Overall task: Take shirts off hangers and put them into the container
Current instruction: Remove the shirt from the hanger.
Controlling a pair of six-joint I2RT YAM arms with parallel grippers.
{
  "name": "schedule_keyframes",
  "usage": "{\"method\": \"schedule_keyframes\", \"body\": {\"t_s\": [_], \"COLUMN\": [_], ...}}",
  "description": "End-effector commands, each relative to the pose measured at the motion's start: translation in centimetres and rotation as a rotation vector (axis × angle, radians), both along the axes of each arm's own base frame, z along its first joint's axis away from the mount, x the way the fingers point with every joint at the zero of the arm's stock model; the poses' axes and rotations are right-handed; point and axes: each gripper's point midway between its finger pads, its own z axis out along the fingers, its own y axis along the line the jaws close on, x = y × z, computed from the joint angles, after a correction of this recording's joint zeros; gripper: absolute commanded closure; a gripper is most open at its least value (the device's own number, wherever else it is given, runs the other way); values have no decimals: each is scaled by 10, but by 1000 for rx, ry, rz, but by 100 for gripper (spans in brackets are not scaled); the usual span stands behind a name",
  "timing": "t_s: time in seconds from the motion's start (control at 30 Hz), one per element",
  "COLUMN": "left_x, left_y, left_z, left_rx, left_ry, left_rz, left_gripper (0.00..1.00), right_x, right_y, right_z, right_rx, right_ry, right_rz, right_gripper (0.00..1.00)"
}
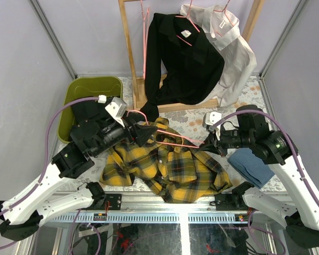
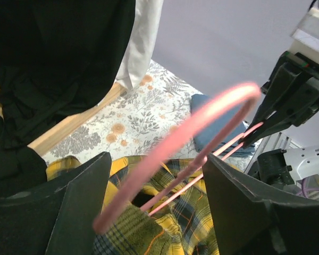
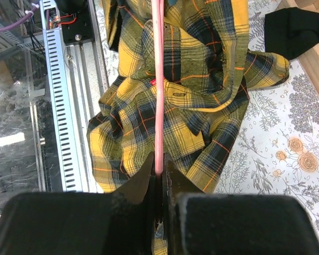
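at the near right, the right gripper [image 3: 159, 164] is pinched tight on the pink hanger [image 3: 158, 79]. the left gripper [image 2: 157, 172] stands wide apart round its hook. the plaid shirt [image 1: 170, 170] lies under them. far left, the green container [image 1: 93, 85] holds something black.

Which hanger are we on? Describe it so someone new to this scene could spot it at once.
Find the yellow-and-black plaid shirt spread on the table in front of the wooden rack. A pink wire hanger lies across it, its hook between the open left gripper fingers, the right gripper shut on its other end. Unlike the other pink hangers, it is off the rack.
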Motion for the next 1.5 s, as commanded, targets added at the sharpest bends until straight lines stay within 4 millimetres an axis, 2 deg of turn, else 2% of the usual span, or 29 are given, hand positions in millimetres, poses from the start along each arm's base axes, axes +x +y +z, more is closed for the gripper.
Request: {"method": "schedule_keyframes", "body": {"t_s": [0.0, 0.1, 0.23, 0.47, 0.57, 0.67, 0.83, 1.03, 1.23, 1.3, 1.4, 1.47], "left_x": [9, 10, 8, 19, 19, 21, 31, 36, 38, 38, 42, 43], "left_y": [4, 7, 15, 37, 40, 46, 62, 76, 81, 83, 97, 109], "left_z": [-23, -45, -55, -66, -70, -72, -83, -86, -93, -94, -98, -99], "left_rx": [11, 39, 34, 77, 93, 91, 103, 96, 116, 114, 112, 104], "left_ry": [63, 125, 153, 180, 187, 192, 223, 232, 240, 243, 266, 274], "left_rz": [62, 86, 112, 244, 260, 292, 405, 492, 521, 532, 619, 682], "left_gripper": [27, 21, 17, 19, 22, 27, 44, 71, 99, 100, 100, 100], "right_x": [7, 11, 18, 26, 28, 27, 28, 29, 27, 28, 27, 14], "right_y": [4, 4, 5, 4, 3, 3, 0, -4, -6, -9, -18, -23], "right_z": [18, 15, 13, 7, 8, 10, 12, 15, 24, 26, 27, 28], "right_rx": [46, 33, 17, -5, -7, -5, -9, -15, 2, -2, -29, -39], "right_ry": [-63, -48, -21, -9, -19, -20, -35, -52, -74, -87, -106, -116], "right_rz": [-7, -27, -56, -88, -101, -102, -114, -133, -144, -158, -189, -155], "right_gripper": [100, 100, 100, 100, 100, 100, 100, 100, 100, 100, 100, 100]}}
